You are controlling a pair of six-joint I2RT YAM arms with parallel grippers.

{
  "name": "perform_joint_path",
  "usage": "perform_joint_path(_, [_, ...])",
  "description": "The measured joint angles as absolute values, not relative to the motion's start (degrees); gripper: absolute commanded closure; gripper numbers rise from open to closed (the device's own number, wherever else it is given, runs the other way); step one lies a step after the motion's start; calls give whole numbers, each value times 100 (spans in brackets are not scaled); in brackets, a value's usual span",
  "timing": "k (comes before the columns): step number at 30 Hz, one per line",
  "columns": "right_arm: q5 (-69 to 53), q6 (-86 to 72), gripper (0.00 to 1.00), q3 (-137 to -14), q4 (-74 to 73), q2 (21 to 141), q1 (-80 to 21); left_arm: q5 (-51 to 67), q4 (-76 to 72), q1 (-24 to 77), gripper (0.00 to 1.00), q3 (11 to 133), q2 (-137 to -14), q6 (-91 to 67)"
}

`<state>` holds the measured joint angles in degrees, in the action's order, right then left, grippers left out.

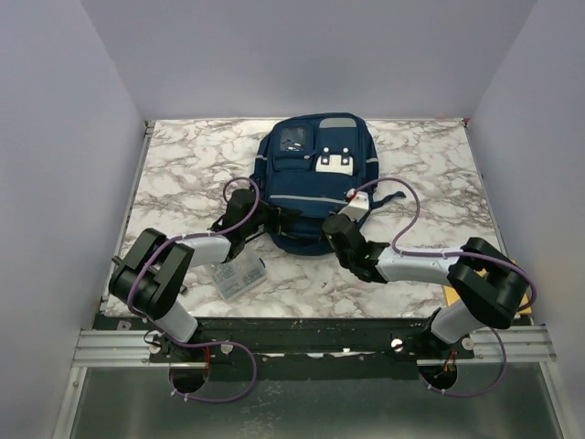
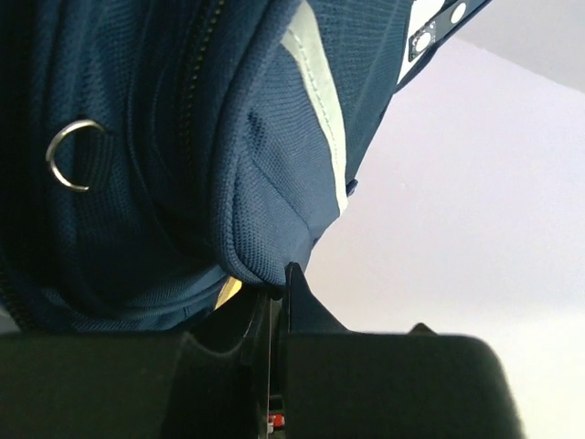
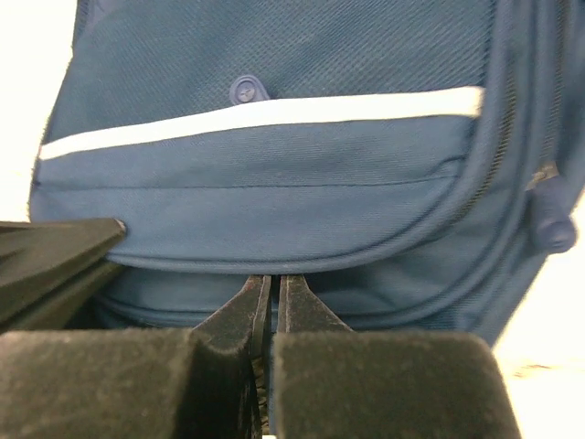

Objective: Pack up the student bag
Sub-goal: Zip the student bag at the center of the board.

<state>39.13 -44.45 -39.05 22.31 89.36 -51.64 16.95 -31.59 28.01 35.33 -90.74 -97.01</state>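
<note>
The left gripper (image 2: 277,291) is pressing its jaws together at the near left corner of the student bag (image 2: 137,183). It seems to be pinching a fold of the navy fabric, which is bunching down to the fingertips, though the view is too close to show how much cloth is caught. Just above, a metal D-ring (image 2: 71,155) is hanging against the bag's side, and a grey reflective stripe (image 2: 320,110) is running up the raised edge.

The right gripper (image 3: 274,283) is likewise holding its jaws together. Its tips are touching the seam along the bag's near end, by the front pocket with its pale stripe and a round blue snap (image 3: 247,89).

From above, both arms are reaching inward to the bag's near end, the left one at its left corner and the right one at its right. A small clear plastic box (image 1: 238,274) is lying beside the left forearm, apart from the bag. The bag is lying flat, front up, at the middle of the white and grey marbled surface (image 1: 183,174), with its top pointing towards the near edge. Plain pale grey walls (image 1: 311,55) are enclosing the surface on three sides.
</note>
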Motion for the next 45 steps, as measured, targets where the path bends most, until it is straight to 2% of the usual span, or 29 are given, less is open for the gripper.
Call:
perform_joint_path(5, [3852,-3553,100,-3865,1313,8294,-5026,1813,-2906,2558,100,3682,-9035,-9098])
perform_joint_path(9, [3535,-2993,100,-3962,561,7806,-4506,1940,-2552,2327,100,3804,-8847,-8635])
perform_joint_path(17, [2401,-1455,100,-4882,-377,8296,-3507,2132,-2349,2235,100,3881,-8750,-8243])
perform_joint_path(21, [2075,-523,100,-4882,-14,8530,-3319,2150,-2342,2237,100,3889,-8750,-8134])
perform_joint_path(29, [2034,1861,98,-4049,2530,9015,-3319,2137,-2259,2261,100,3889,-8750,-7979])
perform_joint_path(30, [2078,2005,87,-4047,2718,9085,-3319,2137,-2263,2263,100,3889,-8750,-7979])
perform_joint_path(32, [2180,2051,55,-4093,2851,9144,-3319,2141,-2263,2263,100,3898,-8750,-7983])
perform_joint_path(33, [2303,1925,45,-4235,2582,9148,-3310,2139,-2257,2263,100,3911,-8750,-7979])
perform_joint_path(34, [2467,1682,37,-4471,2143,9150,-3245,2137,-2217,2255,100,3920,-8748,-7968])
perform_joint_path(36, [2853,1048,29,-5033,1144,9129,-2969,2139,-2049,2189,100,3935,-8748,-7937])
perform_joint_path(37, [2926,692,20,-5242,709,9070,-2847,2145,-1992,2169,96,3944,-8750,-7922])
perform_joint_path(39, [2961,-60,2,-5402,-75,8801,-2626,2154,-1861,2139,75,4010,-8753,-7852])
perform_joint_path(41, [2945,-858,0,-5380,-891,8377,-2582,2178,-1776,2132,61,4104,-8768,-7804])
perform_joint_path(45, [2565,-2263,0,-5083,-1741,7338,-2187,2445,-1750,2139,43,4285,-8796,-7666])
